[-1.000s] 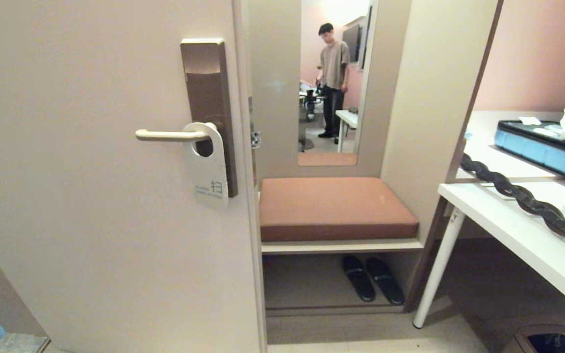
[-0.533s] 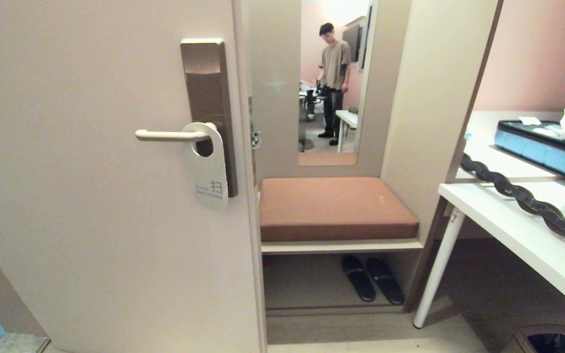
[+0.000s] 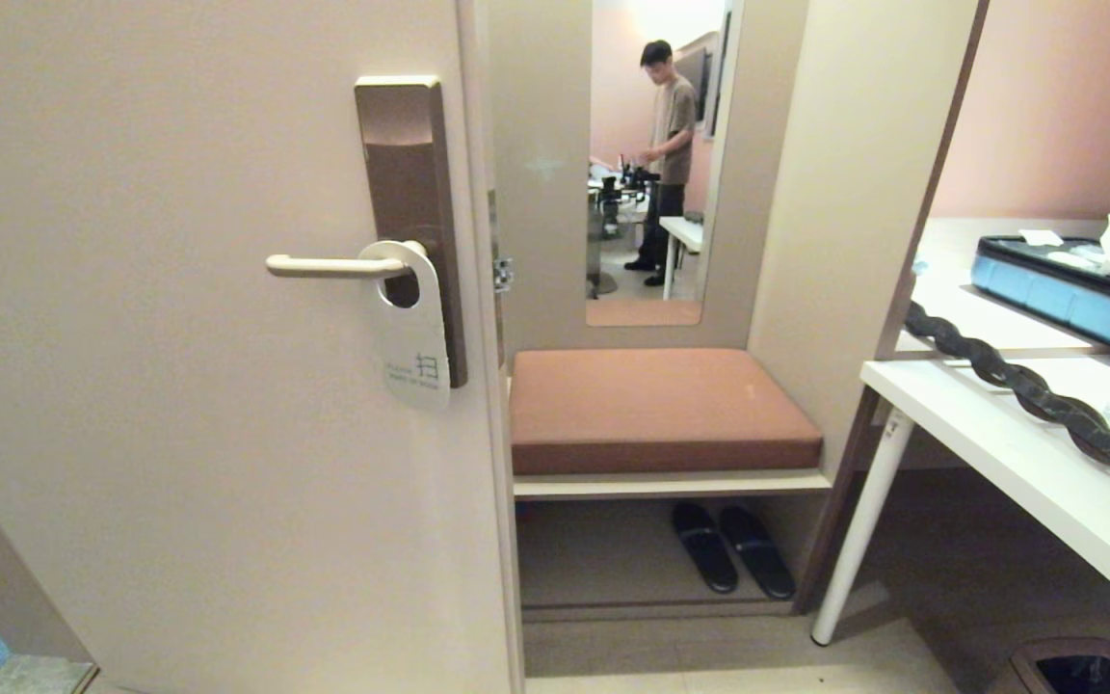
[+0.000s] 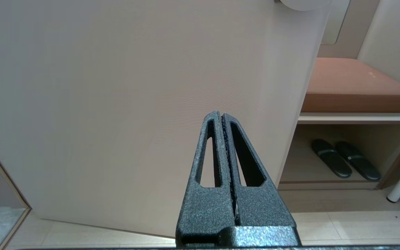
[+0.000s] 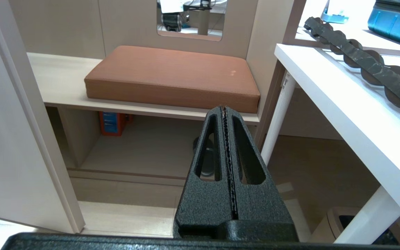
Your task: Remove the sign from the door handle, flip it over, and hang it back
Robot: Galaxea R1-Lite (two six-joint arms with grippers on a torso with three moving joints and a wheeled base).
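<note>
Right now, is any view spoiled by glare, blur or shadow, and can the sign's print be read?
Head view: evenly lit, the sign on the handle sharp enough to show its character, the small print beneath unreadable; glare at the mirror's top. Left wrist view: soft light on the plain door. Right wrist view: the desk top washes out bright.

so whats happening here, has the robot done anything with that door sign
Nothing is being handled at the moment. The sign hangs on the door handle, white side out, against the bronze lock plate. The left gripper is shut and empty, pointing at the bare door below the sign. The right gripper is also shut and empty, facing the brown cushion on the bench. A person shows in the mirror behind.
</note>
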